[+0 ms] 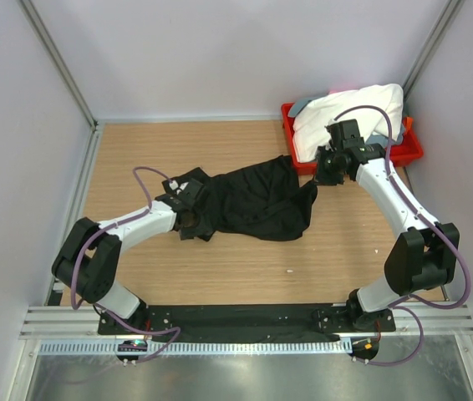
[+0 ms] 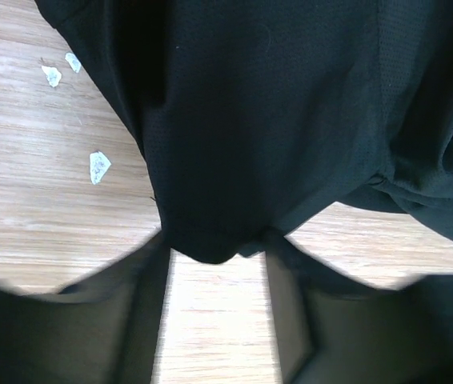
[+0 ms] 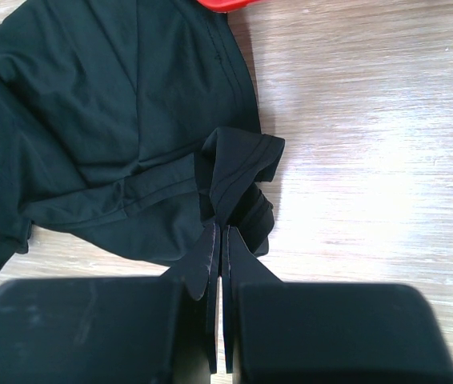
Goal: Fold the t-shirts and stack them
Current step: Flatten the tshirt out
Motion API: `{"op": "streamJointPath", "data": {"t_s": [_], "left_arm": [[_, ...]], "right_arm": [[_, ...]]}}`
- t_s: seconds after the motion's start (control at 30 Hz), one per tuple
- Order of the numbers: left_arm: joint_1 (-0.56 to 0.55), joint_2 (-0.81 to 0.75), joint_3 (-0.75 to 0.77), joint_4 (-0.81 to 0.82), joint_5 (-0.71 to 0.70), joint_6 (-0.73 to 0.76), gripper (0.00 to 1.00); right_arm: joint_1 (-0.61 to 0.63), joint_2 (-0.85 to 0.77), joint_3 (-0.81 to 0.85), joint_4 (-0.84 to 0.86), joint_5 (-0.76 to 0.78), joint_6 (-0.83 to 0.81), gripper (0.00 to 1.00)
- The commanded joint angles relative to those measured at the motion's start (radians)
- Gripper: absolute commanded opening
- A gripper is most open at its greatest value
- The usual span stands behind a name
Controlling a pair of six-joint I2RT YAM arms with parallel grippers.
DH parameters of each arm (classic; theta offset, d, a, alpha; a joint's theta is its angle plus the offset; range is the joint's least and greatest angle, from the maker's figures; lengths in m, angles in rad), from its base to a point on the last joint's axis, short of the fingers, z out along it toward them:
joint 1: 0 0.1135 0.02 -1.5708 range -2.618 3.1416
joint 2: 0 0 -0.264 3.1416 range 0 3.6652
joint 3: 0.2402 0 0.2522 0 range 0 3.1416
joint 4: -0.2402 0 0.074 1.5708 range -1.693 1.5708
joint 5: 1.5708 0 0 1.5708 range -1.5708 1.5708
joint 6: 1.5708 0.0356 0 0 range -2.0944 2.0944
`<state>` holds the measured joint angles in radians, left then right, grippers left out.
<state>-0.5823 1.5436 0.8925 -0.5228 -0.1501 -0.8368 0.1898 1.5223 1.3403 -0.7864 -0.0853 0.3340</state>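
Observation:
The black t-shirt (image 1: 253, 200) lies crumpled on the wooden table, stretched between my two grippers. My left gripper (image 1: 188, 200) is at its left end. In the left wrist view its jaws (image 2: 217, 240) stand wide apart, with the shirt's edge (image 2: 274, 120) at the fingertips. My right gripper (image 1: 327, 167) is at the shirt's right end, next to the tray. In the right wrist view it (image 3: 223, 228) is shut on a fold of the black shirt (image 3: 90, 120). The white t-shirt (image 1: 345, 117) is heaped in the red tray, with a bit of grey t-shirt (image 1: 302, 104) behind it.
The red plastic tray (image 1: 410, 150) stands at the back right corner; its edge shows in the right wrist view (image 3: 226, 4). Small white scraps (image 2: 98, 166) lie on the wood beside the left gripper. Pale walls enclose the table on three sides.

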Motion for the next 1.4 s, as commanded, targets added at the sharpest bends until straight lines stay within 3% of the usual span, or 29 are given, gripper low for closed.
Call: {"op": "streamJointPath", "data": {"t_s": [0.0,0.17,0.27,0.47,0.93,1.17,1.37], "left_arm": [[-0.005,-0.017,0.016,0.02,-0.028,-0.004,0.45],[-0.005,-0.017,0.025,0.017,-0.025,-0.002,0.28],[-0.008,-0.033,0.039,0.0,-0.026,-0.004,0.13],[-0.022,-0.102,0.108,-0.12,-0.055,-0.004,0.01],[-0.031,-0.347,0.235,-0.408,-0.039,-0.007,0.0],[-0.033,-0.367,0.154,-0.43,0.029,-0.016,0.18],[-0.036,-0.396,0.094,-0.408,0.015,-0.022,0.17]], "right_arm": [[0.003,-0.036,-0.001,0.019,-0.004,-0.016,0.01],[0.003,-0.036,-0.003,0.022,-0.005,-0.015,0.01],[0.003,-0.037,-0.001,0.019,-0.004,-0.016,0.01],[0.002,-0.042,0.0,0.019,-0.011,-0.01,0.01],[0.008,-0.143,0.039,-0.042,-0.051,0.005,0.01],[0.011,-0.206,-0.006,-0.062,-0.06,0.007,0.01],[0.011,-0.223,-0.03,-0.06,-0.057,0.004,0.01]]}}
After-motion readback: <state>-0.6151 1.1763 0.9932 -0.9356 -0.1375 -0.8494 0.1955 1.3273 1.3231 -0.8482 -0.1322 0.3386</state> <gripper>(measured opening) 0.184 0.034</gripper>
